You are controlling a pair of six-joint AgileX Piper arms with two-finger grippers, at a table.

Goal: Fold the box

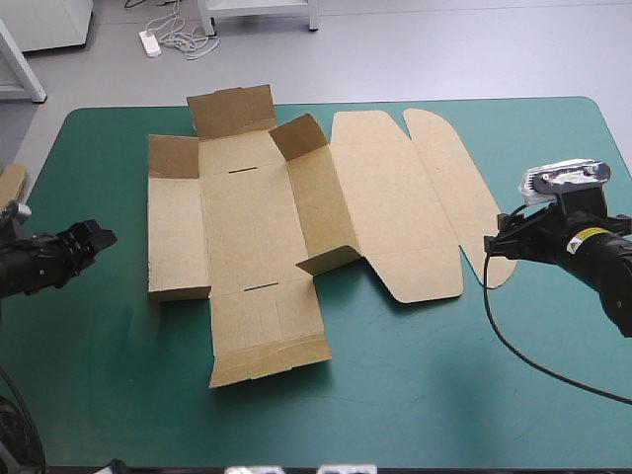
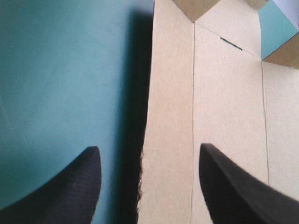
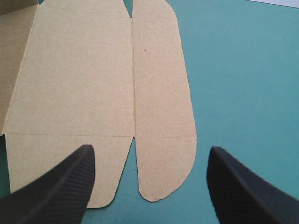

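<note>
While the box [image 1: 247, 237] lay opened out on the teal-green cover [image 1: 415, 385], left of the table's middle and reaching close to the far edge, most of its brown panels were flat. A few flaps along its far side and the long panel beside the lid [image 1: 395, 207] stood partly raised. The lid lay flat toward the table's right, ending in a rounded flap [image 3: 163, 93]. The left gripper [image 2: 149, 147] hung low near the box's left edge, its black fingers spread wide and grasping nothing; its wrist view showed one finger over bare cover and the other over the box's middle panel. The right gripper [image 3: 150, 147] was likewise released and empty, just beside the rounded flap, which lay ahead of and between its fingers. An edge of more brown board [image 1: 10, 183] showed at the table's left edge.
</note>
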